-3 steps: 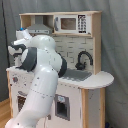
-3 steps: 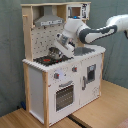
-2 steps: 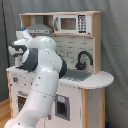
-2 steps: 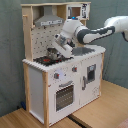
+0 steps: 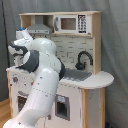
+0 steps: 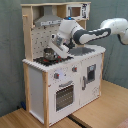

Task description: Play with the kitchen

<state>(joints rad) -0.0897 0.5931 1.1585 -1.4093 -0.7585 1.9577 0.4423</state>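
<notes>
The kitchen (image 6: 60, 80) is a tall white and light-wood toy with a brick-patterned back, a hood (image 6: 47, 19) and an oven door (image 6: 64, 95). In the second exterior view its black-red hob (image 6: 44, 61) carries a small silver pot (image 6: 48, 52). My gripper (image 6: 56, 46) hangs just above and to the right of that pot, with the white arm reaching in from the second exterior view's right. In the first exterior view the arm (image 5: 42, 70) covers the hob and hides the gripper. The black tap (image 5: 83, 58) and grey sink (image 5: 76, 75) show to its right.
A toy microwave (image 5: 67, 23) sits on the top shelf beside the hood (image 5: 37, 27). A rounded counter end (image 5: 102, 77) juts out at the first exterior view's right. A grey curtain hangs behind. The kitchen stands on a wooden floor (image 6: 100, 115).
In the second exterior view the gripper has shifted left along the counter, a little closer to the pot on the hob.
</notes>
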